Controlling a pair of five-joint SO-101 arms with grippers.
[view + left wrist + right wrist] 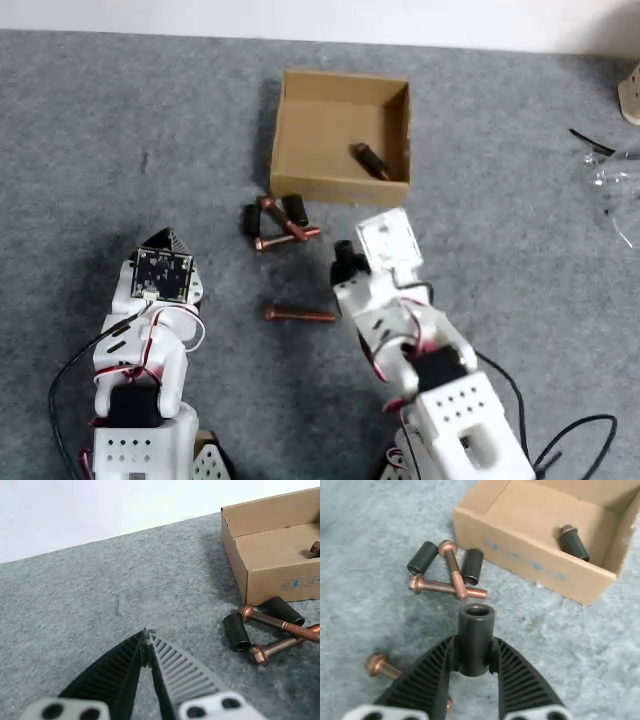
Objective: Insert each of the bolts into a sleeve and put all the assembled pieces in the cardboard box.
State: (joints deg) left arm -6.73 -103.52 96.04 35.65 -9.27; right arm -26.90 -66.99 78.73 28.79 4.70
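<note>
My right gripper [472,655] is shut on a black sleeve [476,635], held upright with its open bore facing up, just short of the cardboard box [535,565]. One assembled bolt-and-sleeve piece [574,542] lies inside that box [300,185]. In front of the box sits a pile of two copper bolts [447,586] and two black sleeves [422,557]. A lone copper bolt [300,315] lies between the arms, left of the right gripper [348,265]. My left gripper [147,636] is shut and empty over bare carpet, left of the pile [265,630].
Grey carpet covers the whole table. Clear plastic bits and black wires [610,170] lie at the far right edge, with a pale object [630,92] in the corner. Open carpet stretches left of and behind the box.
</note>
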